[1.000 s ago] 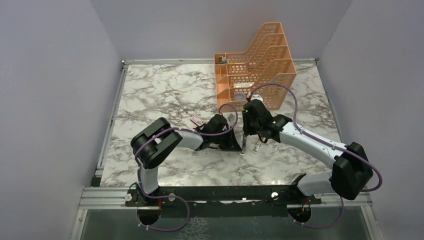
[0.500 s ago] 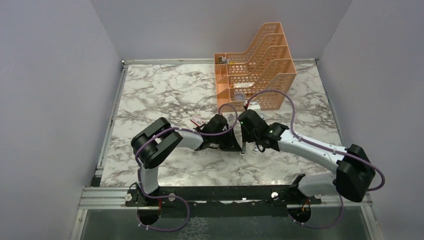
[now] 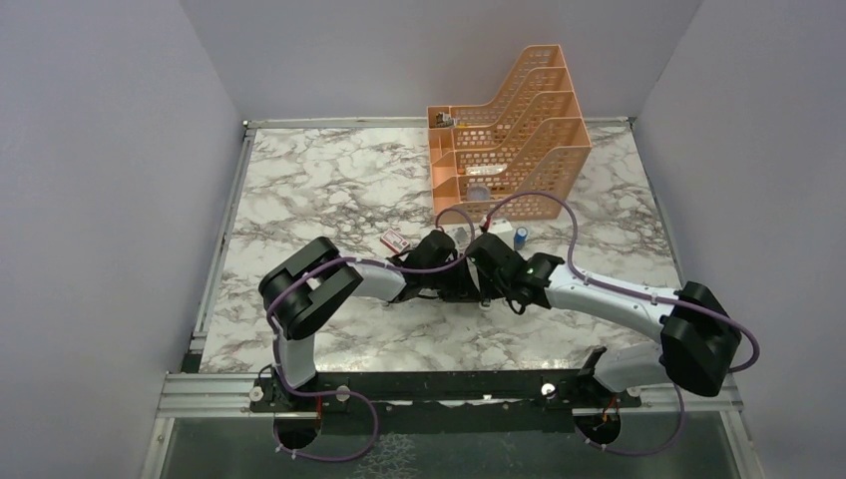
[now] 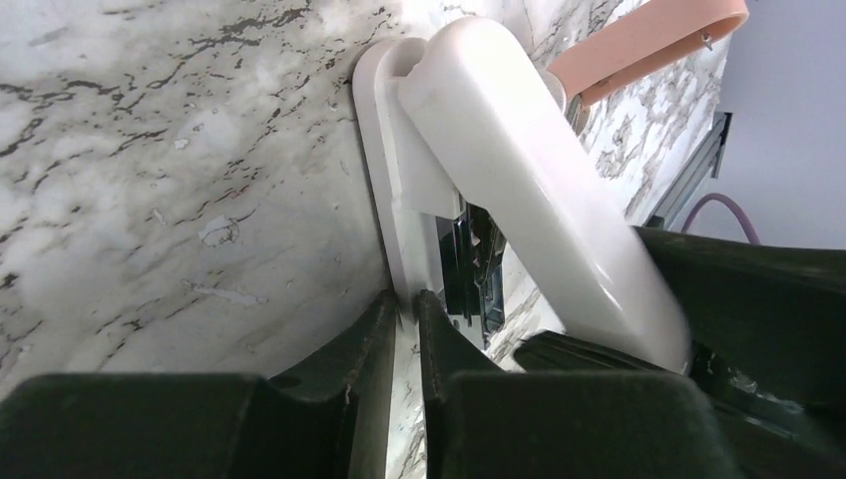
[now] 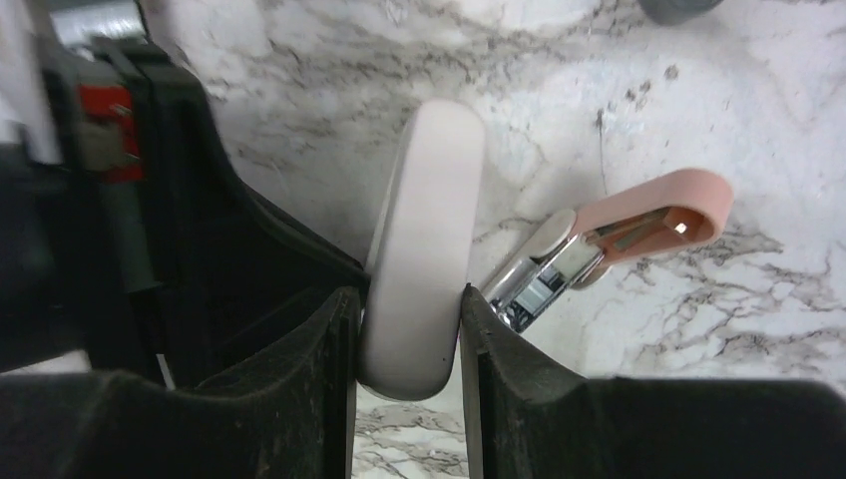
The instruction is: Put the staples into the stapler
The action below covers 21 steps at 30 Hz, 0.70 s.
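The white stapler [image 4: 519,170] lies open on the marble table between both grippers. My left gripper [image 4: 407,304] is shut on the thin edge of its white base [image 4: 394,180]. My right gripper [image 5: 409,299] is shut on the white top cover [image 5: 424,249]. A second, pink stapler lies beside the white one. In the top view the two grippers meet at mid-table [image 3: 481,279] and hide the stapler. The small red staple box [image 3: 395,240] lies left of them. No staple strips show.
An orange mesh file organiser [image 3: 509,130] stands at the back of the table. A small blue cylinder [image 3: 521,237] stands just in front of it, right of the grippers. The right arm's purple cable [image 3: 559,215] loops above it.
My right gripper has moved down towards the left gripper with the stapler's top cover. The blue cylinder, hidden before, now shows. The left arm has stayed put.
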Tool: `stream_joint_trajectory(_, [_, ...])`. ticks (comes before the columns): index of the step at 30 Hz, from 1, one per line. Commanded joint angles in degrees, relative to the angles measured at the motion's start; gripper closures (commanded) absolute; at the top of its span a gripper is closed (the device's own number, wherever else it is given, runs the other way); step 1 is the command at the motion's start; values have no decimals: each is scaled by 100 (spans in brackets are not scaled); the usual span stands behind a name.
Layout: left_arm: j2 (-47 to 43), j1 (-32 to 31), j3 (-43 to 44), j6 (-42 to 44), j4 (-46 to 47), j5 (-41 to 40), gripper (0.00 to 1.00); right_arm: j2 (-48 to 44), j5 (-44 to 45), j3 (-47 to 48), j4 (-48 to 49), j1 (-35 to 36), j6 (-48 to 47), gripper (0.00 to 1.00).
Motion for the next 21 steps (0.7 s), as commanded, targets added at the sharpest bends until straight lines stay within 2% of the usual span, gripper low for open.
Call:
stream_joint_trajectory(1, [-248, -23, -236, 228, -478, -942, 84, 544, -932, -319, 15, 92, 564, 66])
stream_joint_trajectory(11, [-1019, 7, -548, 269, -1006, -1954, 81, 843, -846, -323, 182, 92, 688, 65])
stream_joint_trajectory(21, [-1356, 128, -753, 246, -1188, -2374, 79, 1473, -809, -82, 127, 94, 661, 65])
